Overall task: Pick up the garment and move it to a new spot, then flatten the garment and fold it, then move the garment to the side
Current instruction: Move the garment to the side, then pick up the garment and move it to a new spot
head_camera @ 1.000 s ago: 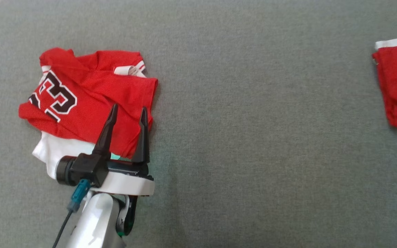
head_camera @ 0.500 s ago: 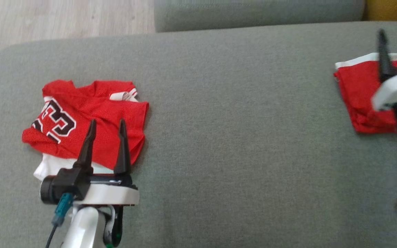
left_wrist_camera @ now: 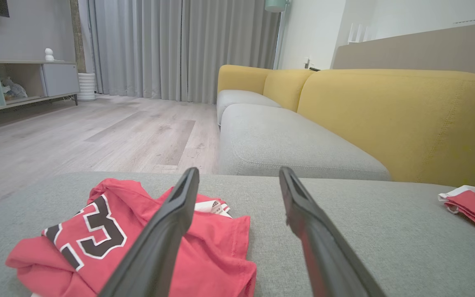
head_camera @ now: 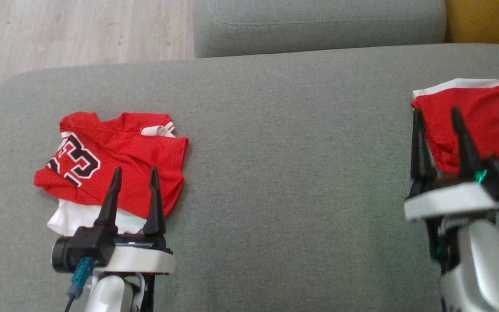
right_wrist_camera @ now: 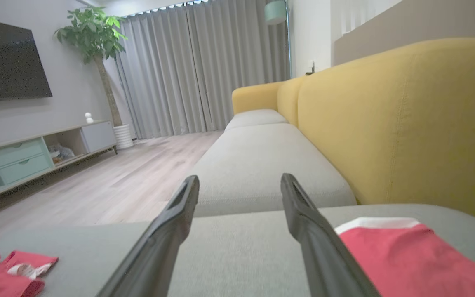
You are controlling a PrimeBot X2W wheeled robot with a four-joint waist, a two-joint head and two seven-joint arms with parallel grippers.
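1. The only writing we can read is on the crumpled red mesh jersey (head_camera: 119,160): large black numerals outlined in white. The 3 is plain. The digit beside it is partly folded under and looks like a 2. We find no brand mark or label on it.
2. The jersey lies on the left part of the broad grey fabric couch seat (head_camera: 297,151), bunched and unfolded. A patch of white cloth (head_camera: 69,216) sticks out from under its near edge, and a white-and-red striped trim shows at its far edge.
3. The left gripper (head_camera: 135,170) hangs over the near right corner of the jersey, its two dark fingers spread wide apart. Nothing sits between them. In the left wrist view the left finger crosses the red cloth, but we cannot tell whether it touches.
4. The right gripper (head_camera: 435,112) is at the right side of the seat, well apart from the jersey, its fingers equally wide and holding nothing.
5. Its fingers point at a second red cloth with a white band (head_camera: 479,108) along its far edge, which lies flat at the far right. The gripper's right finger overlaps this cloth's near left edge; contact is unclear.
6. Beyond the seat we see another grey cushion, a yellow backrest (left_wrist_camera: 386,119) on the right and pale wooden floor (head_camera: 59,34) at the far left.
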